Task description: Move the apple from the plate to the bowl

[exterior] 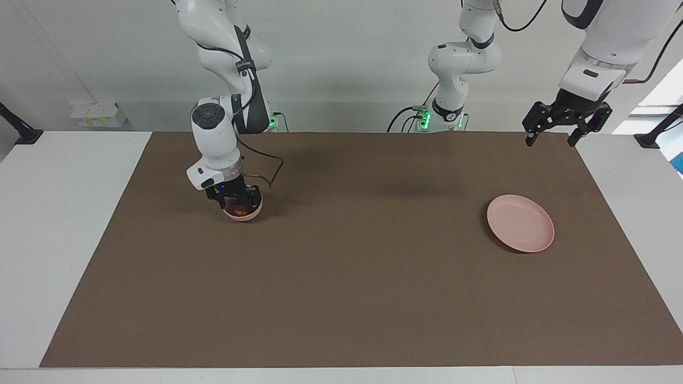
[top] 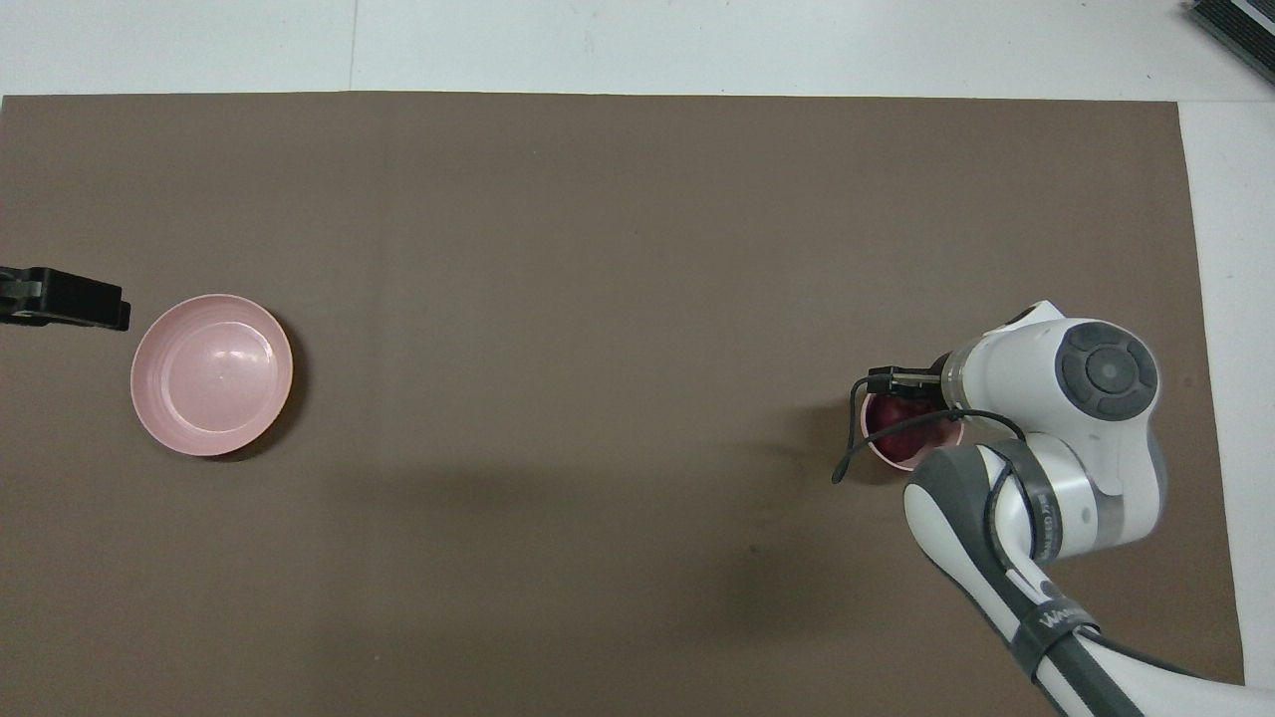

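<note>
The dark red apple (exterior: 241, 209) lies in the small deep pink bowl (exterior: 252, 215), toward the right arm's end of the table. My right gripper (exterior: 237, 199) is low over the bowl and reaches into it at the apple. In the overhead view the right arm's wrist covers part of the bowl (top: 899, 460), and a part of the apple (top: 896, 412) shows. The wide pink plate (exterior: 520, 223) sits empty toward the left arm's end and also shows in the overhead view (top: 211, 374). My left gripper (exterior: 552, 140) is open and empty, raised beside the plate.
A brown mat (exterior: 341, 277) covers the table, with white table edges (exterior: 53, 224) at both ends. A black cable (exterior: 267, 165) loops from the right arm's wrist beside the bowl.
</note>
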Controlling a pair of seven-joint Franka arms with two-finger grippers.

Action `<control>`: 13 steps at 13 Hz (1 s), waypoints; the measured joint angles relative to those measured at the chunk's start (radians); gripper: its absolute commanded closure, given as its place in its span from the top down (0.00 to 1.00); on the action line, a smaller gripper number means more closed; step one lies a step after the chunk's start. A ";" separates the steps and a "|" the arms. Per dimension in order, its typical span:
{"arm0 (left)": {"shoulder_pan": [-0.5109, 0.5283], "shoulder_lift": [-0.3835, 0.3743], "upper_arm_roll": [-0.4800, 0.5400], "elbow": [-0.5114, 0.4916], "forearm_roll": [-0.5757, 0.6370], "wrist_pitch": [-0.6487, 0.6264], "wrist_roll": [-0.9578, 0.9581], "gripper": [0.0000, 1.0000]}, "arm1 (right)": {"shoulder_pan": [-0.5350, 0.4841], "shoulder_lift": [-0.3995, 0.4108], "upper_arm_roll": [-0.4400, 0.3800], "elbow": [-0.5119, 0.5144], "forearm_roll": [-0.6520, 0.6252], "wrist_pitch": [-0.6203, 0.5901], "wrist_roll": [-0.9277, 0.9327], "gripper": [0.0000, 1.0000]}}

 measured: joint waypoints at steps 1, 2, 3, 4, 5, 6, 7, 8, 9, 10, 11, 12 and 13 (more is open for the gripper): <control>0.000 0.000 0.000 0.000 0.000 -0.003 0.005 1.00 | 0.000 -0.006 0.000 0.048 0.000 -0.073 -0.004 1.00; 0.000 0.000 0.000 0.000 0.000 -0.011 0.007 1.00 | -0.001 -0.012 0.000 0.098 0.000 -0.143 -0.018 1.00; 0.000 0.000 0.002 0.001 0.000 -0.031 0.008 1.00 | -0.002 -0.019 -0.001 0.147 0.003 -0.208 -0.037 1.00; 0.000 0.000 0.003 0.001 0.000 -0.052 0.010 1.00 | -0.003 -0.024 -0.002 0.200 0.012 -0.271 -0.055 1.00; 0.000 0.000 0.005 0.001 -0.001 -0.065 0.012 1.00 | -0.004 -0.028 -0.003 0.254 0.029 -0.336 -0.075 1.00; 0.000 0.000 0.006 0.002 -0.001 -0.077 0.014 1.00 | -0.010 -0.030 -0.003 0.311 0.040 -0.407 -0.093 1.00; 0.000 -0.001 0.006 0.005 -0.001 -0.088 0.017 1.00 | -0.022 -0.032 -0.004 0.368 0.045 -0.473 -0.111 1.00; 0.000 -0.002 0.007 0.010 -0.006 -0.095 0.022 1.00 | -0.039 -0.033 -0.004 0.423 0.048 -0.535 -0.130 1.00; 0.000 -0.004 0.008 0.016 -0.014 -0.099 0.028 1.00 | -0.057 -0.033 -0.005 0.475 0.050 -0.591 -0.146 1.00; 0.000 -0.008 0.008 0.021 -0.019 -0.100 0.030 1.00 | -0.072 -0.034 -0.005 0.517 0.056 -0.639 -0.155 1.00; 0.000 -0.017 0.008 0.021 -0.022 -0.101 0.030 1.00 | -0.086 -0.034 -0.006 0.557 0.070 -0.689 -0.157 1.00; -0.001 -0.024 0.007 0.021 -0.023 -0.102 0.031 1.00 | -0.096 -0.034 -0.006 0.593 0.082 -0.735 -0.157 1.00; -0.001 -0.028 0.007 0.021 -0.023 -0.103 0.031 1.00 | -0.106 -0.034 -0.006 0.628 0.090 -0.778 -0.157 1.00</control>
